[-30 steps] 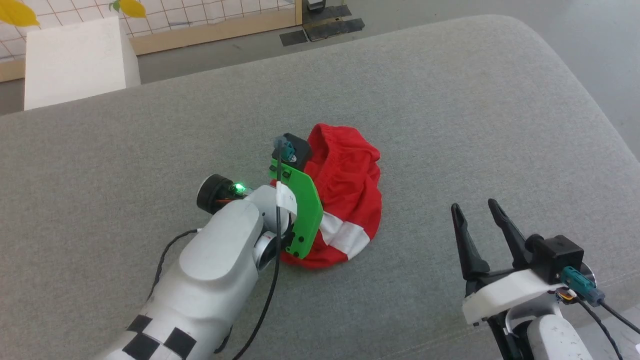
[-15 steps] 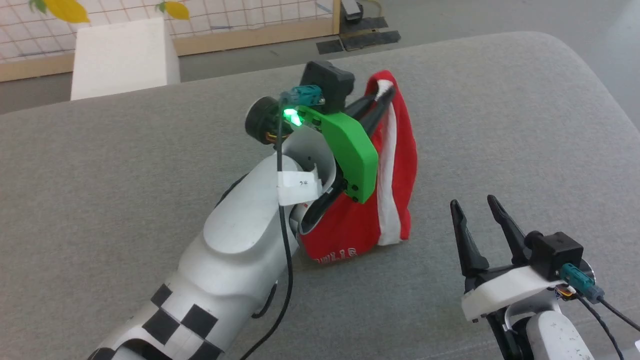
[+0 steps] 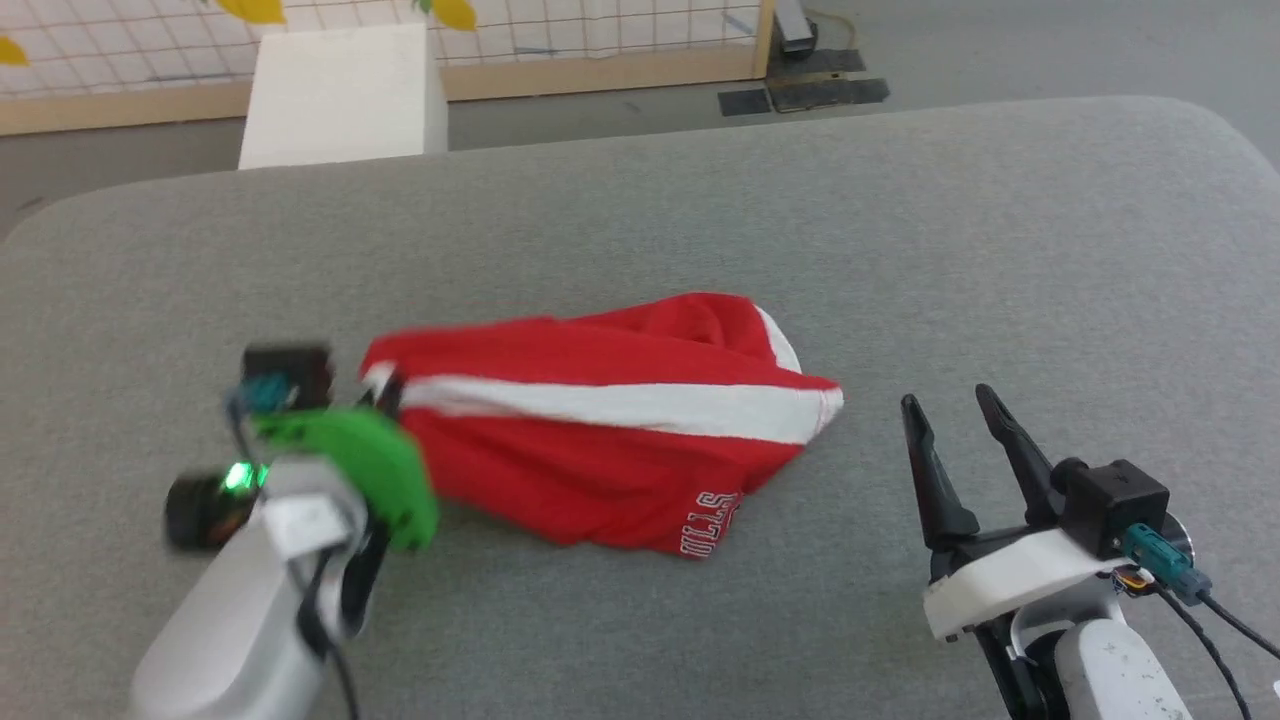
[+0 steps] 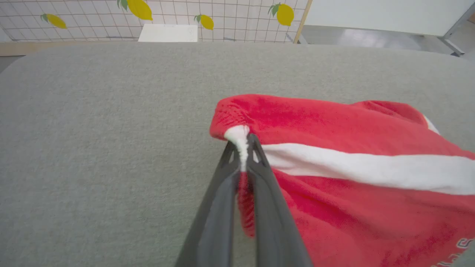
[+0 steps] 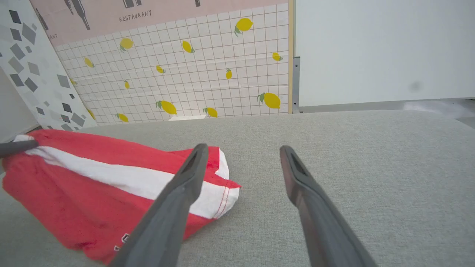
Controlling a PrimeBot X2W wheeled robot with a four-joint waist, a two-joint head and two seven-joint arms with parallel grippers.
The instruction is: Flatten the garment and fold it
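Left claw (image 4: 243, 146) pinches shut on the white-striped corner of the small bright red fabric shorts (image 3: 590, 480), lying bunched mid-way across the grey cloth-covered table (image 3: 950, 220). Right claw (image 3: 948, 402) gapes empty near the hem. The pinch is thin, possibly one layer; a hard tug could slip it or drag the heap unflattened.

Grey worktop (image 3: 1000, 250) lies open all round the red shorts (image 3: 600, 470), the one obstacle, sprawled at centre. The right claw (image 3: 947, 398), jaws wide, has free surface ahead, the shorts' striped hem near on its left. The left claw (image 4: 243, 142) is clamped on their opposite corner.
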